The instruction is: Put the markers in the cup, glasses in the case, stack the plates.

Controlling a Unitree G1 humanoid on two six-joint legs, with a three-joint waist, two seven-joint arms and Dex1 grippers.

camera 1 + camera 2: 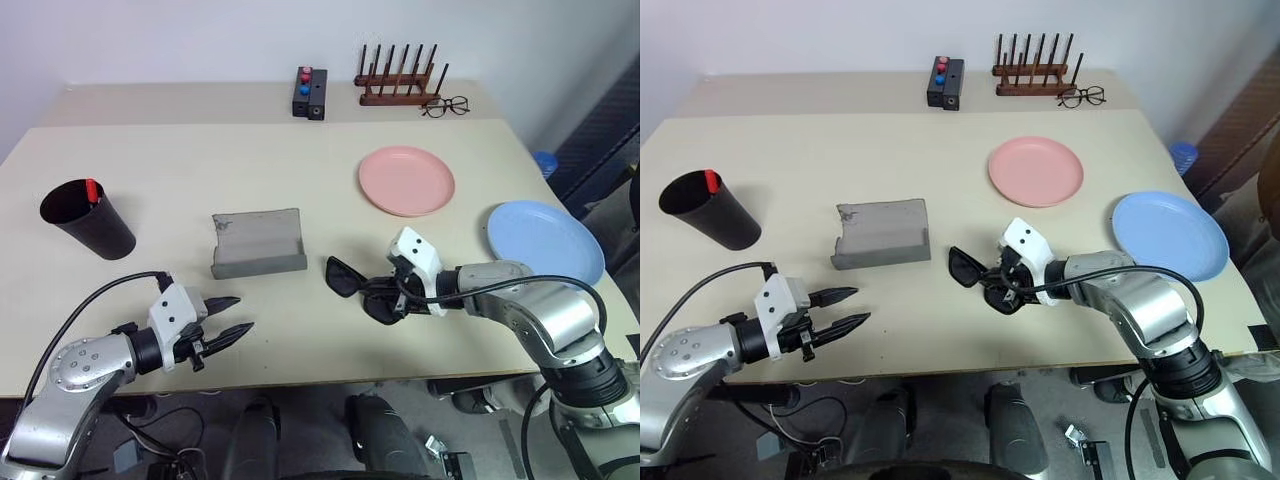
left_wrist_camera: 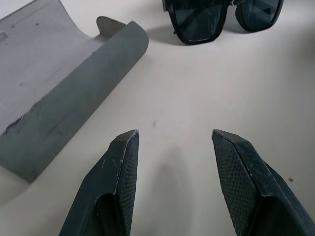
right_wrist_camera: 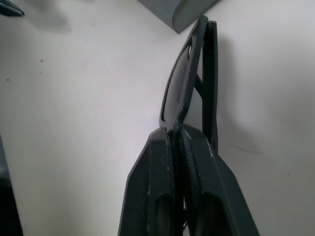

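The black thick-framed sunglasses (image 1: 358,283) lie on the beige table (image 1: 180,160) just right of the open grey felt case (image 1: 258,244), pinched by the right gripper (image 1: 388,297) clamped on one lens, ready for lifting caseward. The left gripper (image 1: 232,316) hovers apart, empty, likely to steady the case.

Black cup (image 1: 88,219) with red-capped marker (image 1: 92,190) near the counter's left edge; grey case (image 1: 258,243) open mid-counter; black glasses (image 1: 362,287) towards the front edge, pinched in the right tool (image 1: 386,300); pink plate (image 1: 406,180) right of centre towards the back, blue plate (image 1: 545,241) apart, at the right edge.
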